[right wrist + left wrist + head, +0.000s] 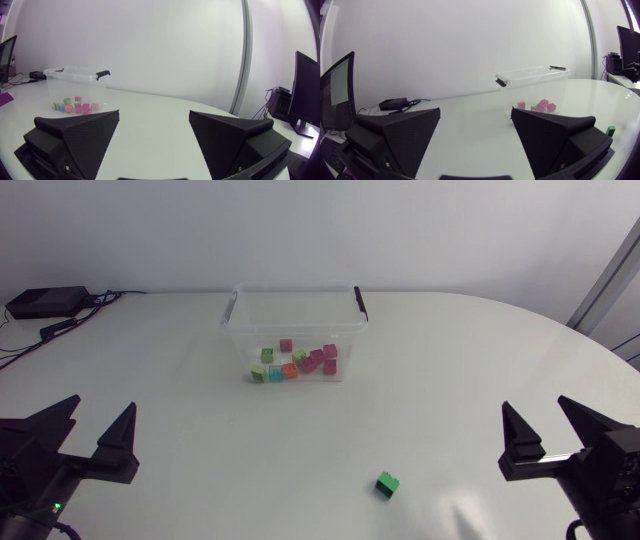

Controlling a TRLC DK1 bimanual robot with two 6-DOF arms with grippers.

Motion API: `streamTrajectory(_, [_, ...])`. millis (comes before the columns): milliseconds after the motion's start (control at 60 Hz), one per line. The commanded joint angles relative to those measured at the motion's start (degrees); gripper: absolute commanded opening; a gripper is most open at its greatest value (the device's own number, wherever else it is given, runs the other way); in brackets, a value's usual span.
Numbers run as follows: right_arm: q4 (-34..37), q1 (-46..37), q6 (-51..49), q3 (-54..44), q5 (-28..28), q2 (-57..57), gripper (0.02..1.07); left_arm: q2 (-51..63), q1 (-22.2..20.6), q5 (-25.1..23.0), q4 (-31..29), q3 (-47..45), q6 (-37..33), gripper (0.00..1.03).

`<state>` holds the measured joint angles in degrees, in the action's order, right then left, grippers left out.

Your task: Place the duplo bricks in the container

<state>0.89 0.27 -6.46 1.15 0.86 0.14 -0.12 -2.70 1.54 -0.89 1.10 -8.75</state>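
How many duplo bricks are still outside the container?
1: the green brick lies on the table, apart from the container, nearer the right gripper. Nothing else shows outside.

Perhaps ten bricks [289, 370] lie in the container [236, 330], a lone brick [388, 484] before it.

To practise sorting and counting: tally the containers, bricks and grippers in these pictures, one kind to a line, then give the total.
Container: 1
Bricks: 11 (10 inside it, 1 green brick outside)
Grippers: 2 (left gripper, right gripper)
Total: 14
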Motion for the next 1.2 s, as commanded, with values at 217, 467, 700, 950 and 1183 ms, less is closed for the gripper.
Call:
streamTrajectory(217, [-1.06, -0.1, -1.19, -1.24, -0.34, -0.58, 1.03, -0.67, -0.29, 0.04, 0.62, -1.02, 1.37, 0.99])
streamTrajectory(467, [-0.01, -0.01, -0.57, 0.0, 0.81, -0.49, 1.03, -0.67, -0.29, 0.04, 0.62, -1.02, 1.37, 0.99])
streamTrajectory(700, [0.78, 0.61, -1.01, 7.29, 4.85, 8.65, 1.03, -0.67, -0.29, 0.04, 0.62, -1.02, 1.37, 0.99])
streamTrajectory(950, [10.89, 2.89, -4.88, 19.68, 12.5, 29.21, 1.03, -0.67, -0.29, 0.04, 0.62, -1.02, 1.37, 0.99])
streamTrajectory(1183, [19.68, 20.64, -7.87, 22.58, 8.28, 42.57, 1.03, -0.67, -0.29, 0.04, 0.62, -1.02, 1.46, 0.99])
